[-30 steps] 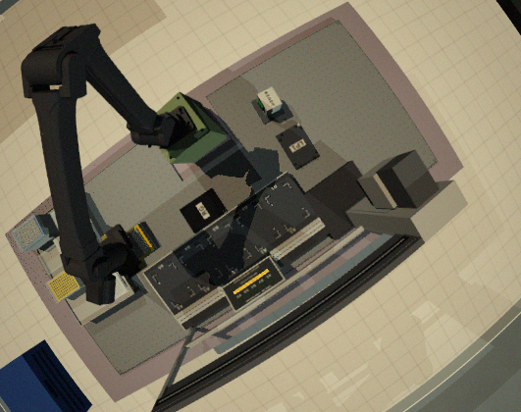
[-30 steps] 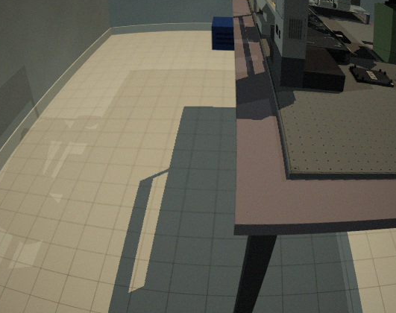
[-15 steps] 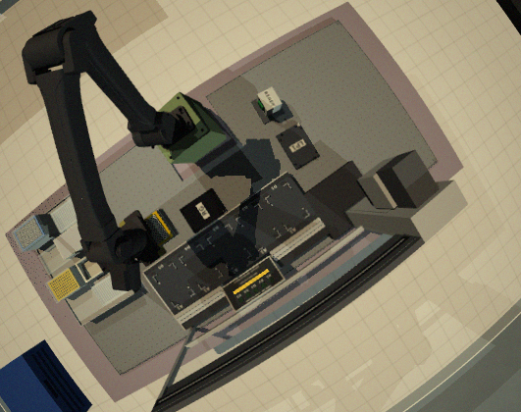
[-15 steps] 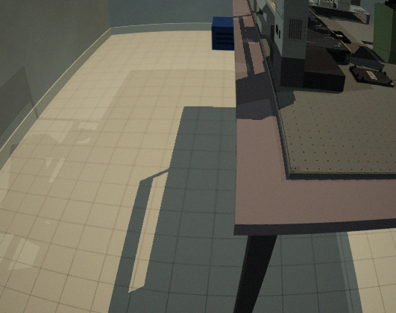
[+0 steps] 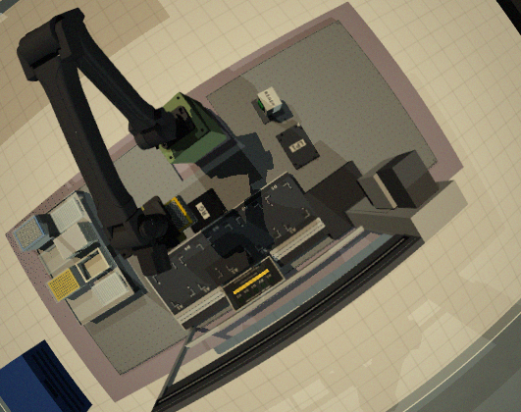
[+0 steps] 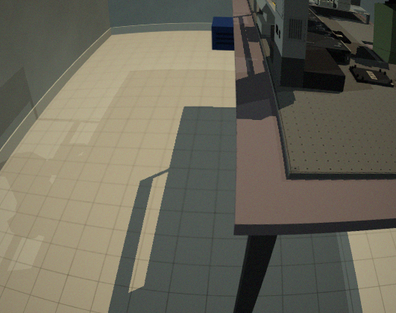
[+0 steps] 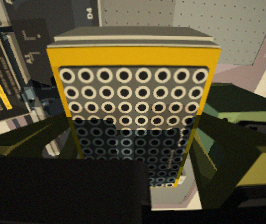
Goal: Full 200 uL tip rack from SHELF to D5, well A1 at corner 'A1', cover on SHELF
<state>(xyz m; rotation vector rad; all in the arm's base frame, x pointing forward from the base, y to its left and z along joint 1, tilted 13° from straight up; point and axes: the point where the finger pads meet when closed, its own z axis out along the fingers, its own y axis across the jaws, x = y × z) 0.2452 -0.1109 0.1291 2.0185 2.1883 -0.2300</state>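
From the top view, the black arm [image 5: 78, 120] reaches from the upper left of the frame down to the middle left. At its end the pincer [image 5: 174, 214] holds a yellow tip rack [image 5: 181, 211], and only a small yellow and striped bit of the rack shows past the wrist. The rack hangs between the shelf [image 5: 110, 311] at the lower left and the dark deck [image 5: 289, 203] in the middle. More racks sit on the shelf, and one of them is a yellow rack [image 5: 64, 283]. A small dark nest [image 5: 207, 209] lies just to the right of the held rack. The pink bench [image 5: 392, 66] carries all of it.

In the exterior view, the bench [image 6: 257, 203] fills the right side and the tan floor [image 6: 101, 128] fills the left. A blue box [image 6: 223, 33] stands far back. The pincer and the rack cannot be made out here.

In the wrist view, the yellow rack [image 7: 133, 55] fills the middle. Pale rings in rows cover its grey top. The pincer [image 7: 130, 145] is shut on the rack's two long sides, standing wide because the rack is wide. A mark "D4" [image 7: 90, 13] shows at the top of the frame.
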